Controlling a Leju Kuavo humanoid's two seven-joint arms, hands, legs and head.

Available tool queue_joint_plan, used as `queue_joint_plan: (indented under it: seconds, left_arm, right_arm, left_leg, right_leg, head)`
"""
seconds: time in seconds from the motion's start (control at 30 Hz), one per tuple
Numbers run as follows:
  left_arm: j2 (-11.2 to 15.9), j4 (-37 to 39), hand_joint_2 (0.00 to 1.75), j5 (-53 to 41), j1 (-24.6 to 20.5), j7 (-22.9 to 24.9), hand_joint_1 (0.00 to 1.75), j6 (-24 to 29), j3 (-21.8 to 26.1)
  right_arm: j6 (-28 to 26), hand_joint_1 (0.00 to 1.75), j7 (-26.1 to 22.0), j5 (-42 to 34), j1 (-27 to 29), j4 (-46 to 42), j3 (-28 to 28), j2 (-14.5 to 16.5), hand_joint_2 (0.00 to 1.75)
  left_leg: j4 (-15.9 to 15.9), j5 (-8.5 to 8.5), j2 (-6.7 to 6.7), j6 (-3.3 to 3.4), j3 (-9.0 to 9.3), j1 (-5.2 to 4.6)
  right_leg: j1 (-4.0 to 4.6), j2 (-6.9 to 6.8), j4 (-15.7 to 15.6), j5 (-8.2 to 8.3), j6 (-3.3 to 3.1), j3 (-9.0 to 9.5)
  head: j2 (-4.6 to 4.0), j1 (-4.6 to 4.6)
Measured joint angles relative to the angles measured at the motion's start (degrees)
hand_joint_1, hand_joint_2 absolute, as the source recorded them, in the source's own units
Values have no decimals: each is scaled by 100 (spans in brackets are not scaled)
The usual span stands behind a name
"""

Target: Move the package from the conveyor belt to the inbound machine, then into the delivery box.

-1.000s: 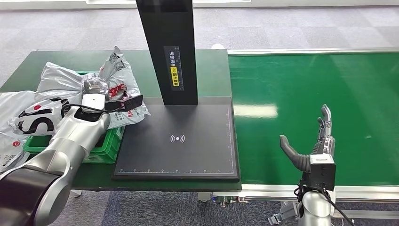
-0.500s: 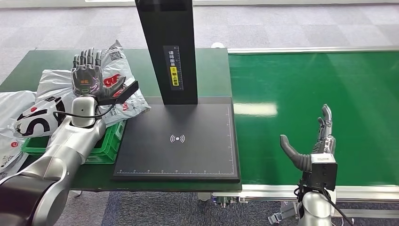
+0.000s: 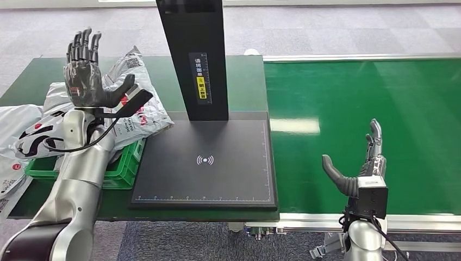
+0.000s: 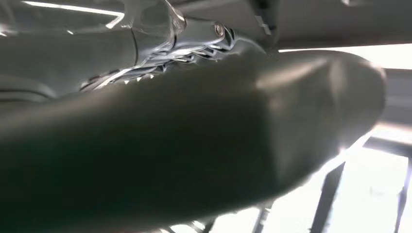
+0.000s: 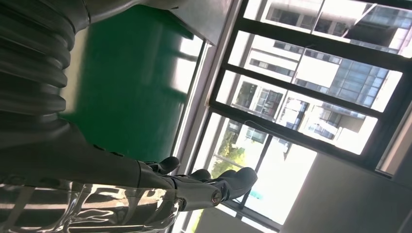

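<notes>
**Both hands empty; packages piled on the green crate**

The left hand [image 3: 84, 73] is raised above the left end of the table [image 3: 244, 81], back turned toward the camera, fingers straight up and apart, thumb out to the side. It holds nothing. In the left wrist view its thick grey thumb [image 4: 194, 145] lies close across the lens.

Just below and behind that hand lies a heap of grey and white packages [image 3: 136, 109], printed in red and black. They rest on and over a green crate [image 3: 122, 168] at the table's left side, and some spill past the crate toward the table edge. The nearest package touches the left edge of the scanner pad [image 3: 206, 160], a black plate with a white wireless mark in its middle. A black post [image 3: 195, 54] with a yellow label stands at the back of the pad.

The right hand [image 3: 361, 166] is held upright over the near edge of the green belt [image 3: 369, 98], fingers pointing up, thumb spread wide to the left, with nothing in it. The right wrist view shows its fingers [image 5: 233, 182] straight, against windows.
</notes>
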Motion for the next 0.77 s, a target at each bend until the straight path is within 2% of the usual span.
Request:
queue_joint_plan:
  seconds: [0.07,0.1,0.17,0.27,0.37,0.53,0.67,0.77]
  left_arm:
    - [-220,-161,0,1049,95,-916,0,-4,327]
    - [-310,-275,0,1548,182,-1223,0,-17,412]
    - [-448,-681,0,2642,474,-1534,0,-70,402]
    - [-526,-1610,0,4287,1092,-1608,0,-234,-3]
    - [-504,-2614,0,5288,1749,-1612,0,-701,-588]
    - [-488,-3618,0,5698,2601,-1612,0,-1559,-1313]
    - [-520,-4326,0,6224,3257,-1612,0,-2344,-1504]
    - [-536,-4587,0,6322,3596,-1612,0,-2944,-1553]
  right_arm:
    - [-16,0,-5,-15,8,-2,3,-8,175]
    - [-20,0,-10,-27,14,-3,8,-13,175]
    - [-22,0,-27,-54,26,-5,30,-21,175]
    - [-24,0,-63,-84,53,-8,81,-32,175]
    - [-6,0,-134,-173,85,-12,110,-44,175]
    - [100,0,-247,-345,153,-83,173,-53,175]
    - [174,0,-243,-317,183,-132,329,-54,175]
    - [192,0,-234,-286,175,-121,443,-55,175]
  left_leg:
    - [0,0,0,0,0,0]
    - [0,-1,0,1,0,-1]
    - [0,-4,4,1,0,-1]
    - [0,-9,10,0,-1,0]
    - [0,-13,5,1,-4,1]
    - [-2,-21,8,2,-6,-1]
    - [-1,-27,20,5,-3,0]
    - [-1,-28,16,5,-4,1]
  right_leg:
    - [0,0,0,0,0,1]
    - [-1,0,0,0,0,1]
    - [-1,3,-1,0,0,1]
    - [-1,9,-1,-2,1,-3]
    - [-1,5,-3,-8,3,-4]
    - [-1,8,-3,-12,4,-3]
    - [-1,19,-4,-13,4,-6]
    - [-1,14,-4,-19,4,-6]
  head:
    - [0,-1]
    - [0,0]
    - [0,-1]
    - [0,-1]
    - [0,-2]
    - [0,-1]
    - [0,-1]
    - [0,-1]
